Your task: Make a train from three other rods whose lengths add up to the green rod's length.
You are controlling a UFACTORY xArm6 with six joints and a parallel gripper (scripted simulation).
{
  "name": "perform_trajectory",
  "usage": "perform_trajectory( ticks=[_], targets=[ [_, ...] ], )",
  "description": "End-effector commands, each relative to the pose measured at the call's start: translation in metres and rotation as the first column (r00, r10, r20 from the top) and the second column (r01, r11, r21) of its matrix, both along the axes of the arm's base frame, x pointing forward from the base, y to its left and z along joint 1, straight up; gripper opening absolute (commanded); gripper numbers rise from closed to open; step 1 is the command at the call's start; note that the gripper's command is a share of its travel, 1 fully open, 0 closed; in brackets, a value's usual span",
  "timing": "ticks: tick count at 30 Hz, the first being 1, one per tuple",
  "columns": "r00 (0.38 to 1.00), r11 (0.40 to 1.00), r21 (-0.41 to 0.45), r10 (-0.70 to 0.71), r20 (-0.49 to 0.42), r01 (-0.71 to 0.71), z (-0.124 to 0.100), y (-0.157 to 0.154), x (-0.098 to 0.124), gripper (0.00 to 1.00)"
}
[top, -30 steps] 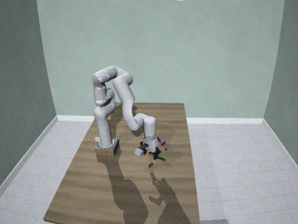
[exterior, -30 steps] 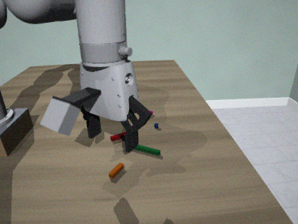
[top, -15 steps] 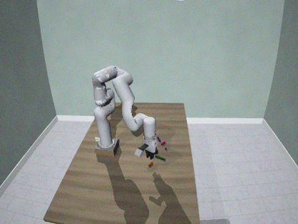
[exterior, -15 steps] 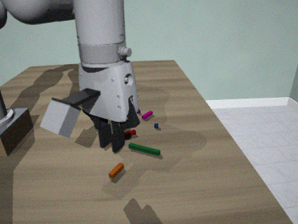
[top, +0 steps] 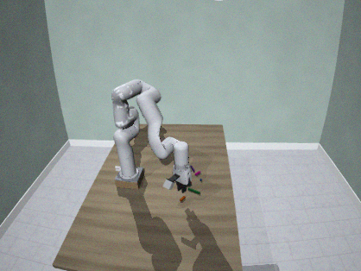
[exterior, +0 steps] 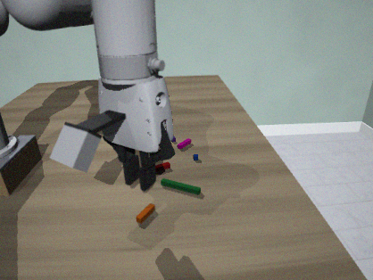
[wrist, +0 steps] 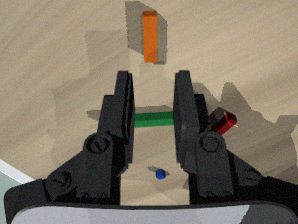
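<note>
Betw. tool's [top: 183, 188] [exterior: 140, 177] [wrist: 154, 117] part-closed fingers in wrist vw: green rod [top: 194, 191] [exterior: 180, 186] [wrist: 154, 119], ungripped.

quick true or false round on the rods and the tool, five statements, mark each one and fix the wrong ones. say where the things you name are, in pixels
1. The tool [top: 182, 188] [exterior: 139, 182] [wrist: 153, 90] is gripping the orange rod [top: 182, 198] [exterior: 145, 213] [wrist: 150, 37]. False: its fingers stand apart on nothing, and that rod lies on the table.
2. The green rod [top: 193, 191] [exterior: 180, 186] [wrist: 154, 119] lies apart from the orange rod. True.
3. The blue rod [top: 200, 180] [exterior: 195, 157] [wrist: 160, 174] is longer than the green rod. False: it is far shorter.
4. The magenta rod [top: 198, 173] [exterior: 184, 144] lies nearer to the blue rod than the orange rod does. True.
5. The blue, magenta and orange rods form a straight train. False: they lie separately, with wide gaps.
</note>
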State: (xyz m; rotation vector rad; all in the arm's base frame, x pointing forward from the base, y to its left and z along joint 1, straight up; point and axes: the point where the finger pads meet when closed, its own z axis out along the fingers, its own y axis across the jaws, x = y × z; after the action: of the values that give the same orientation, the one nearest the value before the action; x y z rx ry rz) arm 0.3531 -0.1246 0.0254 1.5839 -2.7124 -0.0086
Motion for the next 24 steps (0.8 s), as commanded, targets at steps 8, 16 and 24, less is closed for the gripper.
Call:
perform_trajectory(
  ticks=[8, 16, 24],
  targets=[
    [1.000, 1.000, -0.001, 0.000, 0.003, 0.000, 0.0011, -0.0005, 0.0014, 0.24],
    [1.000, 1.000, -0.001, 0.000, 0.003, 0.000, 0.0004, -0.0005, 0.0014, 0.24],
    [1.000, 1.000, -0.002, 0.000, 0.003, 0.000, -0.0028, -0.0004, 0.0014, 0.24]
  ],
)
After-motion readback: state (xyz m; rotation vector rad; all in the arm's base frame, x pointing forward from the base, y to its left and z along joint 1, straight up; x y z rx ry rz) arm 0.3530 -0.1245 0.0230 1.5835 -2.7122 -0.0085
